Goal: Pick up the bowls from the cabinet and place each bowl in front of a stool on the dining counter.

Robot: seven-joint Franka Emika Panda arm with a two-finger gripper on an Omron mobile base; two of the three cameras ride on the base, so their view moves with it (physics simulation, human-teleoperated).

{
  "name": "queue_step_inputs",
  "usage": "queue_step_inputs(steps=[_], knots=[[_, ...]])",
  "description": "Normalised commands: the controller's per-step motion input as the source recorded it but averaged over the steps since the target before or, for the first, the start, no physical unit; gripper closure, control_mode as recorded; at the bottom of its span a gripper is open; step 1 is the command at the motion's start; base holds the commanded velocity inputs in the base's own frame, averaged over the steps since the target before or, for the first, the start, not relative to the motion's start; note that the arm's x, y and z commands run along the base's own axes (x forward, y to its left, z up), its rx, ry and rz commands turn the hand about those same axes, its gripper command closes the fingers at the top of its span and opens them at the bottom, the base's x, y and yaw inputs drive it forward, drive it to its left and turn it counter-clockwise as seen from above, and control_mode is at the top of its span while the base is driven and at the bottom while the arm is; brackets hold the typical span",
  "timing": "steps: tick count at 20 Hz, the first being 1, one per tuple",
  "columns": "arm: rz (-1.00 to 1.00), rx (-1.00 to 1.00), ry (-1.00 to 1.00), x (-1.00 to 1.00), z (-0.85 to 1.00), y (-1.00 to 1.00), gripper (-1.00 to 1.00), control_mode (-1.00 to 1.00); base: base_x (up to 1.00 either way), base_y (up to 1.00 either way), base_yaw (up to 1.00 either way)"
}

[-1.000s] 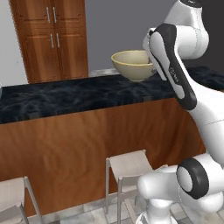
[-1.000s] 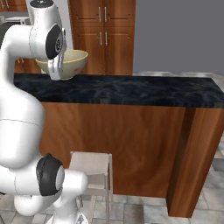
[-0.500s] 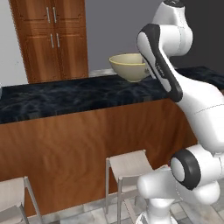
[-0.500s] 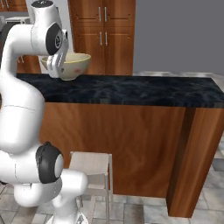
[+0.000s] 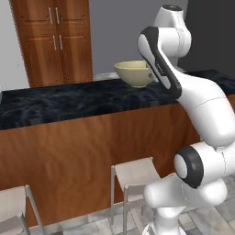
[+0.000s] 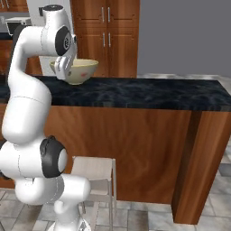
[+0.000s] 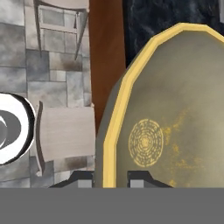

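While my gripper (image 7: 110, 176) pinches the yellowish rim of the olive-tan bowl (image 5: 134, 73), one finger inside and one outside, I see the bowl just above the black marbled top of the dining counter (image 5: 69, 98), whether touching I cannot tell. Two pale stools (image 5: 137, 172) stand against the counter's brown wood front, one below the bowl. A tall wooden pantry (image 5: 53, 41) stands behind the counter.

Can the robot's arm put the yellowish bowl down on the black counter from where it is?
Probably yes. The gripper is shut on the rim of the olive-tan bowl, holding it just over the dining counter, and the black top beneath and around the bowl looks bare, so nothing seems to block lowering it.
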Motion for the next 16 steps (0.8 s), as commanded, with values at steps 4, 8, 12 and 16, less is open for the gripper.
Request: queue_step_inputs(steps=[4, 8, 12, 16], knots=[[0.00, 0.00, -0.02, 0.42, -0.30, 0.00, 1.00, -1.00, 0.00, 0.00, 0.00], [0.00, 0.00, 0.00, 0.49, -0.21, 0.00, 1.00, -1.00, 0.00, 0.00, 0.00], [0.00, 0.00, 0.00, 0.52, -0.24, 0.00, 1.00, -1.00, 0.00, 0.00, 0.00], [0.00, 0.00, 0.00, 0.51, -0.29, 0.00, 1.00, -1.00, 0.00, 0.00, 0.00]])
